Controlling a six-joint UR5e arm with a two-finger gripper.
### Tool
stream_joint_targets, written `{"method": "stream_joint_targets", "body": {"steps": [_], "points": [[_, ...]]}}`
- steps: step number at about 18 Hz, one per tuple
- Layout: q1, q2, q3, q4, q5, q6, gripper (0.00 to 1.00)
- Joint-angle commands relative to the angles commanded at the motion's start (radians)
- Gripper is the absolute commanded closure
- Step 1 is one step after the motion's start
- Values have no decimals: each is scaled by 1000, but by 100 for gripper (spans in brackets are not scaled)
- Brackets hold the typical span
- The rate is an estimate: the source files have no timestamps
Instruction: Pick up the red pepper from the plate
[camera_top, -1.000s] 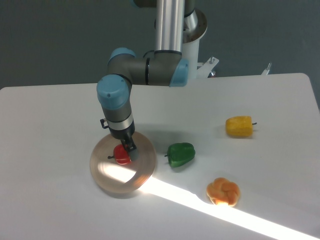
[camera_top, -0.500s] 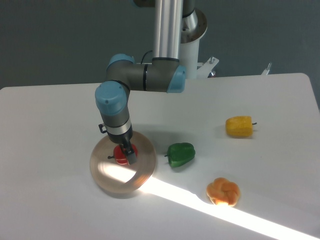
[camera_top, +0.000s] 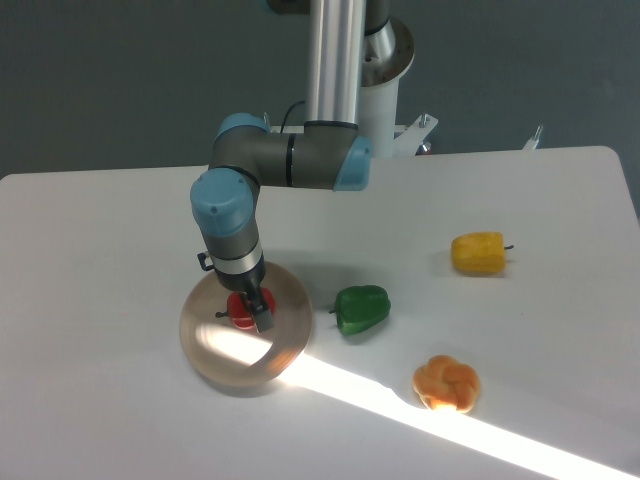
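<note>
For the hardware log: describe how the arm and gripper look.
The arm has silver-grey tube links, dark grey joint housings and light blue caps. A thin black cable loops behind its elbow. The gripper is small and black, with narrow dark jaws below a silver wrist ring.

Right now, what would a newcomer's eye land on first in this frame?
The arm reaching down so its end effector sits right at the red pepper on the plate, left of centre. Next, a bright band of sunlight crossing the table from the plate toward the lower right. Then the loose items to the right: green pepper, yellow pepper, and bun in the light.
</note>
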Motion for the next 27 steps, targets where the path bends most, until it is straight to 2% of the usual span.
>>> {"method": "stream_joint_targets", "body": {"steps": [6,15,22,27], "points": [[0,-5,0,0,0,3,2],[5,-5,8,0,-11,15,34],[14,12,12,-2,-26,26,41],[84,51,46,-17,-41,86,47]]}}
